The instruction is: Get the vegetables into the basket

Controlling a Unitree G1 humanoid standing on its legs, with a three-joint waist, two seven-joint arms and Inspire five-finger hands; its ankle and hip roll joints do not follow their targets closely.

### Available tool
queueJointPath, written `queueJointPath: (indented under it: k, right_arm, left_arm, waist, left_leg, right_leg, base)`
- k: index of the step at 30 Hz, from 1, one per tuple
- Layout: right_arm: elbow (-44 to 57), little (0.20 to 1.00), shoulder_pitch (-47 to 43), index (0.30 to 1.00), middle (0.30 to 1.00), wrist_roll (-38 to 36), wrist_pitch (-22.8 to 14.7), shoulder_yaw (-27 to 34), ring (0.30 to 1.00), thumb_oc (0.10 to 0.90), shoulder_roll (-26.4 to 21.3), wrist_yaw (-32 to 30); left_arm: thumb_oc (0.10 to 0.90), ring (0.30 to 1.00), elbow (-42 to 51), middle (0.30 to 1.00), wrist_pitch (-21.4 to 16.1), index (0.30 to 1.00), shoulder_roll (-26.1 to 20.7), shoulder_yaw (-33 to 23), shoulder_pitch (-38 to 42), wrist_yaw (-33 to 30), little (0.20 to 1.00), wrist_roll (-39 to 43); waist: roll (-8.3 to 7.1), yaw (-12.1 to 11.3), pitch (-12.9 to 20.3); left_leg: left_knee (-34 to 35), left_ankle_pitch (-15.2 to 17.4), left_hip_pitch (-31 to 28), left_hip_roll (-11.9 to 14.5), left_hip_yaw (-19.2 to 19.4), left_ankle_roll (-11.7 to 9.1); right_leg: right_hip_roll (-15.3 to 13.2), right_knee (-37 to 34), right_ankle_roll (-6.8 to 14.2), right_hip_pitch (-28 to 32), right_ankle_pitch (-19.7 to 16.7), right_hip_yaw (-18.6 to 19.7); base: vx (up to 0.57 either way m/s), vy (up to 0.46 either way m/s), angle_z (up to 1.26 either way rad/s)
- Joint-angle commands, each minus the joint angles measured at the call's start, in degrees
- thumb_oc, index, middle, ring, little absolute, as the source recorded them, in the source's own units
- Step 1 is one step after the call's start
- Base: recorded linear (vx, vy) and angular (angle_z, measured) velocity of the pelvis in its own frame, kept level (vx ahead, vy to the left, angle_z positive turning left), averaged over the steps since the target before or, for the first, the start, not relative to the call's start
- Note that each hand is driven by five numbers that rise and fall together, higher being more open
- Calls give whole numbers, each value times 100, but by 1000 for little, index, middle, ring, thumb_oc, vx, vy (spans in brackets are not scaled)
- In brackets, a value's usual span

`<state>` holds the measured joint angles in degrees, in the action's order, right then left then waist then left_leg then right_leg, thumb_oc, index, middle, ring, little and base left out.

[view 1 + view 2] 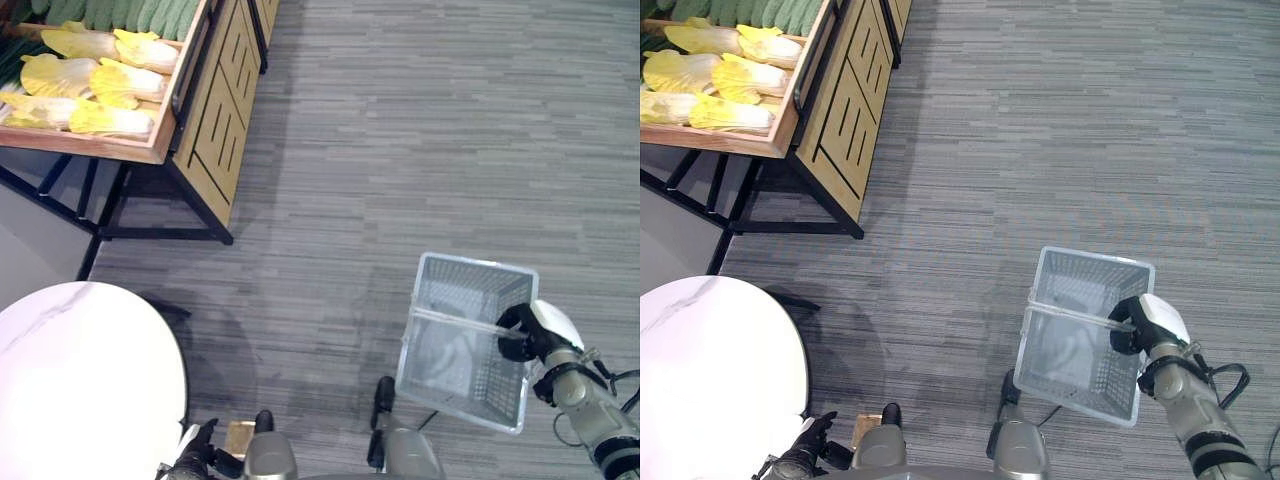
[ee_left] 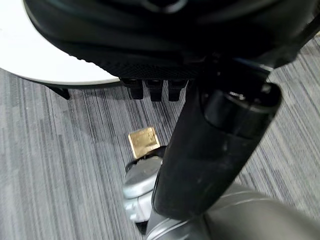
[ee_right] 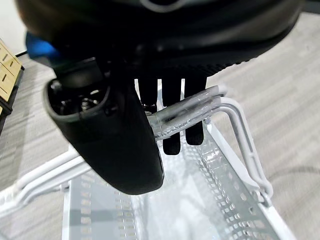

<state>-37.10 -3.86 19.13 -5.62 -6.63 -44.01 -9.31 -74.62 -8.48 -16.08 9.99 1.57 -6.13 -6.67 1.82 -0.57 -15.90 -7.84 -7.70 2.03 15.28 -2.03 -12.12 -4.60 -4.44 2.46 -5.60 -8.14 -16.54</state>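
Note:
Yellow-white cabbages lie in a wooden display tray at the far left, with green cucumbers behind them. A pale mesh basket hangs tilted over the floor at the lower right. My right hand is shut on the basket's handle, fingers hooked under the bar. The basket looks empty inside. My left hand hangs low at the bottom left beside the round table, fingers relaxed and holding nothing.
The wooden display stand on black metal legs fills the upper left. A round white table sits at the lower left. A small golden square lies on the grey carpet, which spreads wide between stand and basket.

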Motion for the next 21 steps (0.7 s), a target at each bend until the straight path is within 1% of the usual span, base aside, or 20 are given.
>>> queueJointPath:
  k: [1,3,4,5,6,7,8,10,11,12,13,15,16,17,19,21]
  right_arm:
    - [456,300,-104,300,300,-399,-272,432,300,400,-410,-486]
    - [458,300,-31,300,300,-404,-257,480,300,400,-420,-510]
    - [466,300,-16,300,300,-413,-248,505,300,400,-419,-532]
    - [482,300,18,300,300,-437,-242,551,300,400,-416,-559]
    - [484,300,26,300,300,-437,-243,559,300,400,-415,-559]
    - [447,300,34,300,300,-460,-247,600,300,400,-415,-595]
    - [439,300,38,300,300,-464,-246,590,300,400,-392,-600]
    - [434,300,50,300,300,-437,-251,562,300,400,-366,-659]
    - [398,300,41,300,300,-415,-255,529,300,400,-345,-698]
    - [377,300,21,300,300,-397,-260,492,300,400,-318,-733]
    - [415,300,10,300,300,-371,-260,462,300,400,-304,-723]
    - [409,300,23,300,300,-337,-257,416,300,400,-255,-699]
    - [467,300,67,300,300,-303,-236,408,300,400,-199,-648]
    - [509,300,143,300,300,-260,-224,422,300,400,-160,-637]
    - [460,300,184,300,300,-271,-200,439,300,400,-54,-611]
    - [390,300,140,300,300,-320,-184,430,300,400,63,-607]
  left_arm:
    - [900,1000,86,1000,-28,1000,-193,196,15,-48,1000,109]
    - [900,1000,134,1000,-16,1000,-198,189,44,-75,1000,154]
    - [900,1000,150,1000,-13,1000,-204,193,73,-99,1000,177]
    - [900,1000,199,1000,-21,1000,-213,218,103,-128,1000,177]
    - [900,1000,200,1000,-20,1000,-214,224,104,-128,1000,177]
    - [900,1000,185,1000,-33,1000,-226,269,143,-150,1000,149]
    - [900,1000,161,1000,-23,1000,-221,285,157,-175,1000,131]
    - [900,1000,188,1000,-27,1000,-244,300,155,-215,1000,128]
    - [900,1000,179,1000,-34,1000,-250,321,154,-230,1000,107]
    - [900,1000,157,1000,-35,1000,-262,323,159,-259,1000,97]
    - [900,1000,139,1000,-34,1000,-278,312,163,-253,1000,89]
    - [900,1000,124,1000,-40,1000,-311,328,121,-246,1000,7]
    - [900,1000,105,1000,-34,1000,-302,289,62,-225,1000,-6]
    - [900,1000,82,1000,-29,1000,-319,269,31,-220,1000,-33]
    - [900,1000,62,1000,-26,1000,-323,277,-9,-190,1000,-78]
    - [900,1000,61,1000,-23,1000,-346,311,7,-187,1000,-116]
  waist:
    - [-428,-89,307]
    - [-434,-109,259]
    - [-444,-147,224]
    - [-454,-181,188]
    - [-455,-178,191]
    - [-473,-214,190]
    - [-484,-230,192]
    - [-463,-305,201]
    - [-431,-365,216]
    - [-430,-428,210]
    - [-444,-466,217]
    - [-468,-550,255]
    - [-473,-563,306]
    - [-497,-577,336]
    - [-560,-617,374]
    - [-639,-637,398]
  left_leg:
    - [-669,270,165,-562,98,354]
    - [-919,107,376,-566,165,361]
    - [-866,63,503,-591,180,372]
    - [-717,87,666,-631,205,399]
    - [-718,90,668,-635,198,401]
    - [-174,250,917,-655,272,461]
    - [42,299,1008,-640,290,484]
    - [486,9,1267,-547,281,472]
    - [781,-306,1438,-510,251,421]
    - [1003,-446,1648,-481,240,361]
    - [1157,-522,1661,-451,225,319]
    - [1176,-628,1667,-415,254,283]
    - [1179,-580,1564,-405,293,333]
    - [1167,-615,1498,-411,367,338]
    - [1094,-528,1407,-515,428,439]
    - [971,-378,1368,-637,505,544]
  right_leg:
    - [-522,591,537,-479,122,219]
    - [-459,581,447,-315,275,99]
    - [-442,556,439,-249,314,70]
    - [-438,508,448,-187,344,26]
    - [-441,502,451,-182,346,18]
    - [-454,407,520,-91,404,-44]
    - [-446,399,535,-66,434,-45]
    - [-401,397,553,3,514,-28]
    - [-345,385,550,78,582,-6]
    - [-310,383,552,174,652,21]
    - [-284,402,547,245,723,82]
    - [-230,460,558,412,836,183]
    - [-221,505,580,494,911,235]
    - [-246,528,593,572,920,254]
    - [-368,588,661,674,932,335]
    - [-513,600,749,676,842,428]
  base:
    - [197,-243,8]
    - [144,-174,24]
    - [109,-152,23]
    - [69,-97,10]
    - [146,-93,17]
    - [163,-38,23]
    - [232,-24,39]
    - [212,49,30]
    - [269,88,3]
    - [295,99,-8]
    - [298,107,-15]
    - [302,146,-27]
    - [291,192,-46]
    - [266,204,-43]
    - [239,225,-32]
    - [180,237,1]
